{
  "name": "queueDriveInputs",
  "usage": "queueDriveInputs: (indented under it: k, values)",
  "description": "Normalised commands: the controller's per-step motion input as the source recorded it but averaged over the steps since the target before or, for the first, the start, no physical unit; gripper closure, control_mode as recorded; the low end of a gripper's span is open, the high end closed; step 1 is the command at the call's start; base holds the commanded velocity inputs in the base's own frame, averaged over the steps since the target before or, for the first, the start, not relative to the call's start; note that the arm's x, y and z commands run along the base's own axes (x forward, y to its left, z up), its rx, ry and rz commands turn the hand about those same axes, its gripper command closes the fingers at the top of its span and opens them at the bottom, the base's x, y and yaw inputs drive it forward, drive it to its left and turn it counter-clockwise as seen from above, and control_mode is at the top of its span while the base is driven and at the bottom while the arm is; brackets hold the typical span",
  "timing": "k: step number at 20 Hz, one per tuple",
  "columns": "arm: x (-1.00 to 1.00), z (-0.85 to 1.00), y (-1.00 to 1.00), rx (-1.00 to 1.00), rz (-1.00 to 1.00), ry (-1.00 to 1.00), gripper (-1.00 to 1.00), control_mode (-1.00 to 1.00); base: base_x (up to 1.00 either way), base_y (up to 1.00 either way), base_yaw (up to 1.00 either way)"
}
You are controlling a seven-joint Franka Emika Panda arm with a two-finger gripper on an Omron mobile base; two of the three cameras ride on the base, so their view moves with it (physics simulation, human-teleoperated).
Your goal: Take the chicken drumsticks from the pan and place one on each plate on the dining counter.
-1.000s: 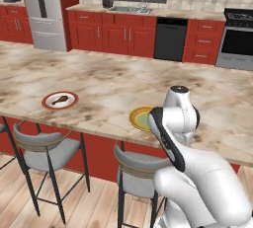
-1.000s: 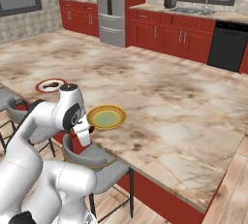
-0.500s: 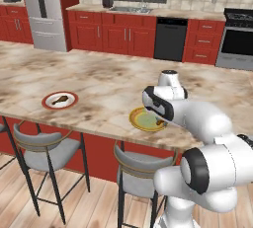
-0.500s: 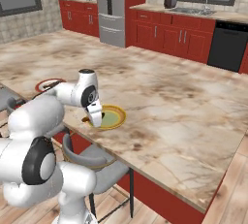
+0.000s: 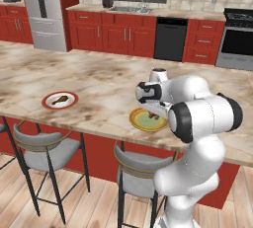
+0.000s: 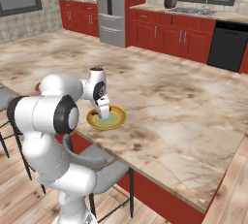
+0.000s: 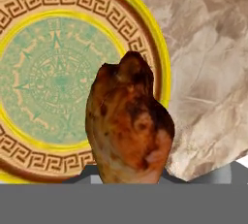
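The gripper (image 5: 157,116) is closed on a chicken drumstick (image 7: 128,123) and hangs low over the yellow plate (image 6: 106,117) near the front edge of the tabletop (image 5: 89,79). In the hand view the orange-brown drumstick stands up from between the finger tips, its thick body toward the camera, in front of the plate's gold patterned rim and green centre; whether it touches the plate cannot be told. In the left base view a small brown bit shows at the gripper, just above the yellow plate's near-right part. The plate's green centre carries nothing else.

Further along the tabletop, to the robot's left, the white plate with a red rim (image 5: 60,99) holds the other drumstick (image 5: 61,99), lying across its middle. The two plates are well apart. Grey-cushioned stools (image 5: 47,152) stand under the front edge of the tabletop, one below each plate
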Motion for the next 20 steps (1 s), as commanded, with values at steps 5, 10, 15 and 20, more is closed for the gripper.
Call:
queueDriveInputs:
  k: [5,10,15,20]
  values:
    - [0.68,-0.63,0.0,0.0,0.0,0.0,1.0,-1.0,0.0,0.0,0.0]
    - [0.6,-0.51,0.0,0.0,0.0,0.0,1.0,-1.0,0.0,0.0,0.0]
    - [0.08,-0.14,0.0,0.0,0.01,-0.02,-1.0,-1.0,0.0,0.0,0.0]
    - [0.0,-0.06,0.0,0.0,0.0,0.0,-1.0,-1.0,0.0,0.0,0.0]
